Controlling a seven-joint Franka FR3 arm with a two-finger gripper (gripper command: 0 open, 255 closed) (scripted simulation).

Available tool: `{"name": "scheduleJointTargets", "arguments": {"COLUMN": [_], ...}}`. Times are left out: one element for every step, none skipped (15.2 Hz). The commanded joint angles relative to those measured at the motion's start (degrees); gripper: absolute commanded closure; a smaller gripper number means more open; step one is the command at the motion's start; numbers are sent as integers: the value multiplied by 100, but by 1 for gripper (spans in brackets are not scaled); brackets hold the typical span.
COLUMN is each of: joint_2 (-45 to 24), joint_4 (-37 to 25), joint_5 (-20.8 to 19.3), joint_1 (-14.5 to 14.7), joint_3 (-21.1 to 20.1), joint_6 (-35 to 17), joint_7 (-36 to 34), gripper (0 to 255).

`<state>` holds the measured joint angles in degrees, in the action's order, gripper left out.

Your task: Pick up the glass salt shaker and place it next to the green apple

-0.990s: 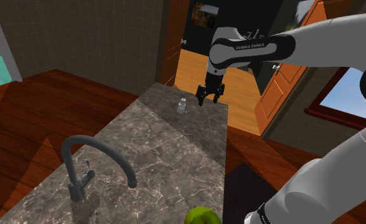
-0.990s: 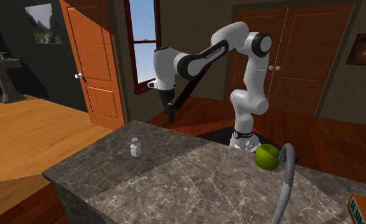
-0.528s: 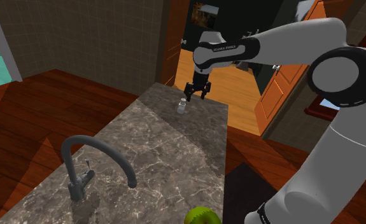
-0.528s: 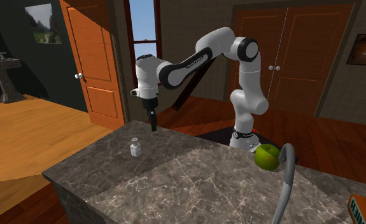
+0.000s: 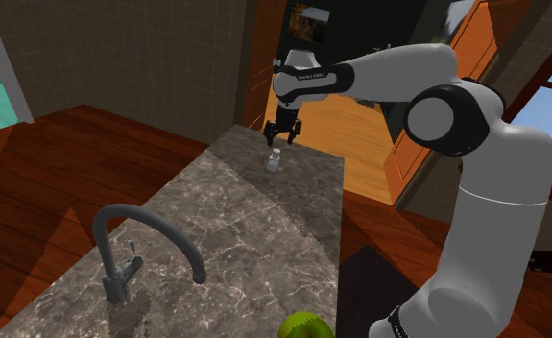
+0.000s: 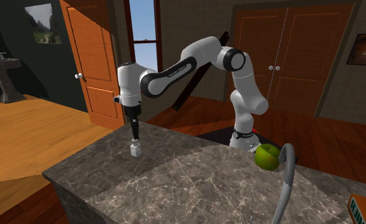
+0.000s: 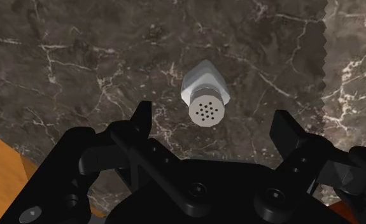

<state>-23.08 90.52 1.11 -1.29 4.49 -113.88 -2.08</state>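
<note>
The claw (image 6: pixel 135 137) hangs straight over the shaker (image 6: pixel 135 149), pointing down, its tip just above the cap. From the wrist view its fingers (image 7: pixel 143 114) stand wide apart, one on each side of the shaker's holed cap, neither touching it. The shaker stands upright on the marble counter (image 5: pixel 245 221), near its end. The green apple (image 6: pixel 268 156) sits well apart at the other end, near the faucet (image 5: pixel 130 240).

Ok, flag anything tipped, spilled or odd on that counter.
Nothing is tipped or spilled: the salt shaker stands upright on the counter under the open gripper, and the green apple sits near the counter's edge. One oddity: the faucet arches over plain stone, no basin.
</note>
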Motion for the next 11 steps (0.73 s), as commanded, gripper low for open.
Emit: {"name": "scheduleJointTargets", "arguments": {"joint_2": [-149,-172,-195,-222,-248,-291,-290,-291,-291,-291,-291], "joint_4": [-91,-47,-3,35,73,131,133,132,132,131,131], "joint_5": [17,19,21,23,25,29,29,29,29,29,29], "joint_1": [-18,-19,-20,-20,-21,-23,-23,-23,-23,-23,-23], "joint_3": [-1,-2,-3,-4,-5,-7,-7,-7,-7,-7,-7], "joint_6": [-72,-138,-206,-270,-335,-436,-437,-436,-436,-436,-436], "joint_7": [22,24,25,26,28,30,30,30,30,30,30], "gripper": [0,0,0,0,0,0,0,0,0,0,0]}}
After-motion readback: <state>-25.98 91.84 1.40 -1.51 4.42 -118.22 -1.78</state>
